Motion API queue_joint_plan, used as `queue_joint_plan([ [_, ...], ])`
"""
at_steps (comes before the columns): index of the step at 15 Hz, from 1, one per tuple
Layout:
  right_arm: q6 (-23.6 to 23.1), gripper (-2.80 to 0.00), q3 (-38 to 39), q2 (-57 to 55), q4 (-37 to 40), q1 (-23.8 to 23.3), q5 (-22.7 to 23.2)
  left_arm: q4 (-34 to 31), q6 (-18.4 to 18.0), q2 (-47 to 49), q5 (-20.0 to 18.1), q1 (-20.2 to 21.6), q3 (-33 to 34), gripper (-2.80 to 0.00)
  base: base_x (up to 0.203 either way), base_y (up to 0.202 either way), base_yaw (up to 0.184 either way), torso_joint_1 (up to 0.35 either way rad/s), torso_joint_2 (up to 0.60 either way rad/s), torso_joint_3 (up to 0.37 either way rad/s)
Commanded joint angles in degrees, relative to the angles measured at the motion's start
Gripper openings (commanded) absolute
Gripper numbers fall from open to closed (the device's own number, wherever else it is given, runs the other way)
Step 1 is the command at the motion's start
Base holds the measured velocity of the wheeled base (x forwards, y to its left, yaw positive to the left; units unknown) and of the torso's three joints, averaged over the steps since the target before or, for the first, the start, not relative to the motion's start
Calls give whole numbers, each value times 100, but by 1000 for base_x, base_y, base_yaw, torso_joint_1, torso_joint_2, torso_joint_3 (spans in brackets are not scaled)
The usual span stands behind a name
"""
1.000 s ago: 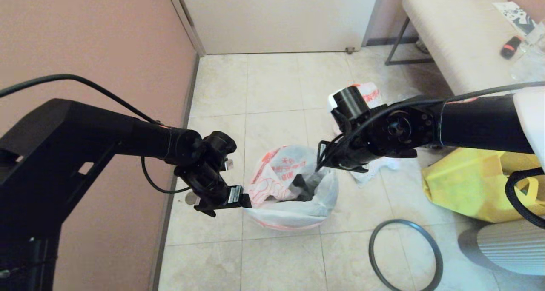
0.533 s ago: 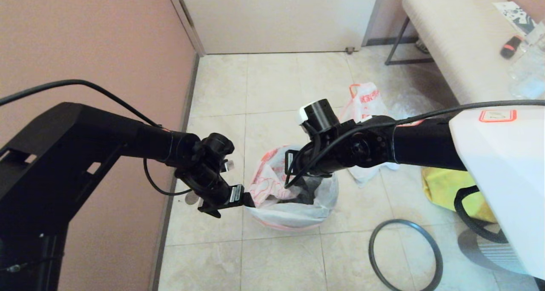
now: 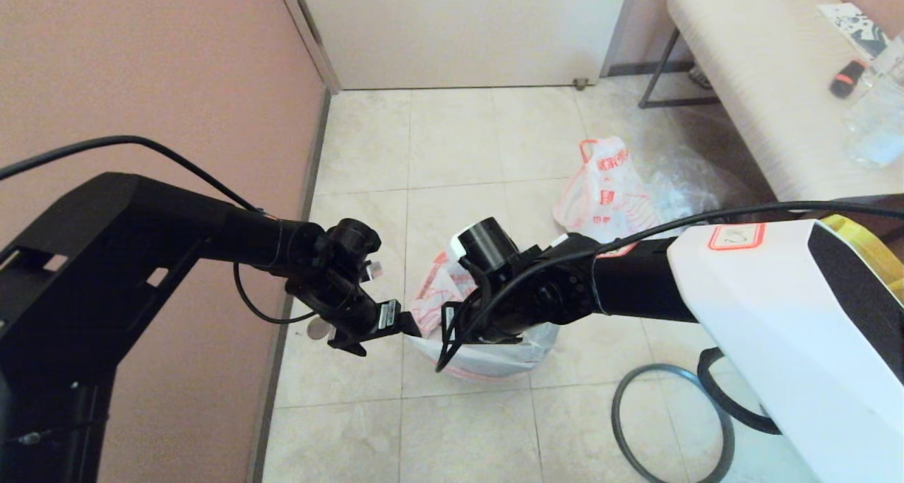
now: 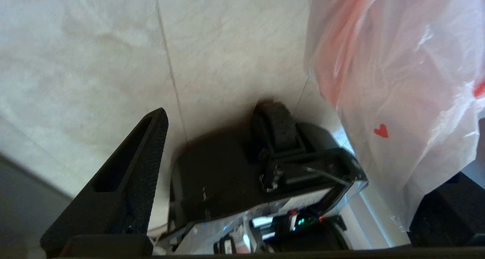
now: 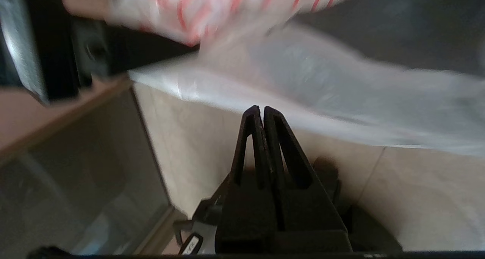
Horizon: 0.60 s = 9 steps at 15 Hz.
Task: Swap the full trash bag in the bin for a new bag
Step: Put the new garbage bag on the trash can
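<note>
Standing on the tiled floor (image 3: 466, 426), the bin is hidden under the new bag (image 3: 487, 359) draped over it. The full trash bag (image 3: 607, 193) sits well beyond. The left gripper (image 3: 409, 324), jaws spread wide, touches the draped plastic. The right gripper (image 5: 262, 111), fingers pressed together, grasps nothing.

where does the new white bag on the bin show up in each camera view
Head view: the new bag drapes over the bin at lower centre, between the two grippers.
Left wrist view: it fills the right side.
Right wrist view: it spans the upper part, beyond the shut fingertips.
Shared landmark: the beige floor tiles.
</note>
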<state>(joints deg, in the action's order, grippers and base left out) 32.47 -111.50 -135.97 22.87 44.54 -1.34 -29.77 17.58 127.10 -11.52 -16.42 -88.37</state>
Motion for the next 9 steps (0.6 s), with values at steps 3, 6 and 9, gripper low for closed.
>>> queue_joint_plan([
  [3, -3, -280, -30, -447, -301, -161, 203, 101, 9, 134, -197, 94, -1, 0, 0, 0, 0, 0, 0, 0],
  [6, -3, -280, -30, -490, -703, -341, 231, 276, 0, 244, -263, 131, -5, 0, 0, 0, 0, 0, 0, 0],
  [9, 0, -280, -34, -501, -688, -399, 240, 306, 0, 260, -272, 131, -14, 0, 0, 0, 0, 0, 0, 0],
])
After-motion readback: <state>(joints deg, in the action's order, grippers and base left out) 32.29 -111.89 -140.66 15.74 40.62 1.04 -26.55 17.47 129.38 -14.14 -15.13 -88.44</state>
